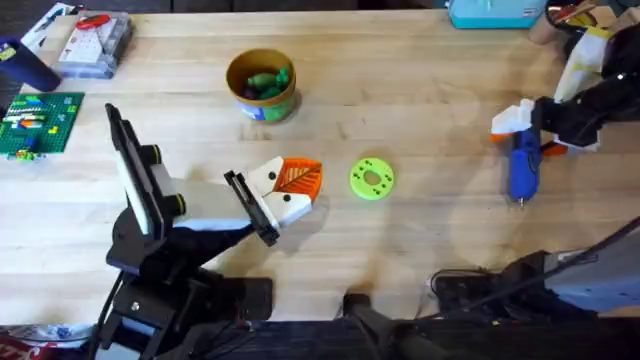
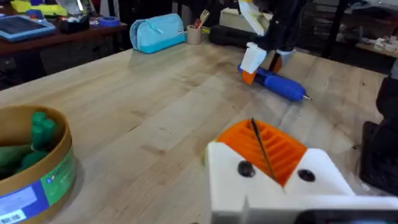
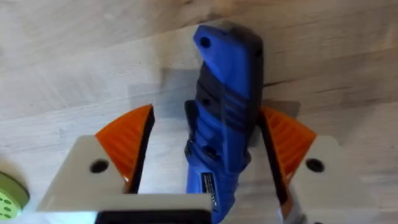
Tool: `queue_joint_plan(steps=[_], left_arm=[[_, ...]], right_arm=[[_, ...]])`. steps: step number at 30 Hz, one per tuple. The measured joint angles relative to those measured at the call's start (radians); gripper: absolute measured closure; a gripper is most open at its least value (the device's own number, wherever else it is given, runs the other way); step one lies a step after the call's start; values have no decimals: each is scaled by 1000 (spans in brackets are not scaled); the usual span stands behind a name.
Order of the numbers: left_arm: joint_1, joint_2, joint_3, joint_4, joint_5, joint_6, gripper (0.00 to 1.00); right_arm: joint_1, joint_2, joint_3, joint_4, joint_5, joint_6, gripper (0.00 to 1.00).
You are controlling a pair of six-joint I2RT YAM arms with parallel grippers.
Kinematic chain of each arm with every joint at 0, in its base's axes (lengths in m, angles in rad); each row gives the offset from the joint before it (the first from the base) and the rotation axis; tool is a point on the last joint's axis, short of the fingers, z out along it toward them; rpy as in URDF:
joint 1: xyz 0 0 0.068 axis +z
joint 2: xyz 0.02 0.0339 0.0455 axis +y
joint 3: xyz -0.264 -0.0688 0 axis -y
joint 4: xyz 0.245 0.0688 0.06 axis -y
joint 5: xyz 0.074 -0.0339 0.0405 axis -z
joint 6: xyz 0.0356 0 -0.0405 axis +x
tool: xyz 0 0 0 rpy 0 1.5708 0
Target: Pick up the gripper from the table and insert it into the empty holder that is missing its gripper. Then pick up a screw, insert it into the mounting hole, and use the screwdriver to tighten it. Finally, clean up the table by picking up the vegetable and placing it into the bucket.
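Two pads of the right gripper (image 3: 205, 168) straddle the screwdriver (image 1: 521, 165) on the table (image 1: 420, 230), spread, not gripping (left gripper (image 1: 290, 190) closed, empty); close squarely mid-body before lifting.

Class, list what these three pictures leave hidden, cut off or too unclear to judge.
- Screwdriver: overhead, its upper end is covered by the right gripper.
- Screwdriver tip: right wrist view, cut off by the bottom edge.
- Bucket: left wrist view, cut by the left and bottom edges.
- Label on the bucket: too small to read overhead.
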Motion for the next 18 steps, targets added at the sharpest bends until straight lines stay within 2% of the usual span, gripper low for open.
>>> queue_joint_plan(steps=[12, 15, 18], left_arm=[[0, 0, 0, 0, 0, 0, 987], [0, 0, 0, 0, 0, 0, 987], [0, 0, 0, 0, 0, 0, 987]], right_arm=[[0, -4, -15, 39, 4, 28, 24], [0, -4, -16, 42, 7, 30, 73], [-1, -4, -16, 48, 21, 31, 166]])
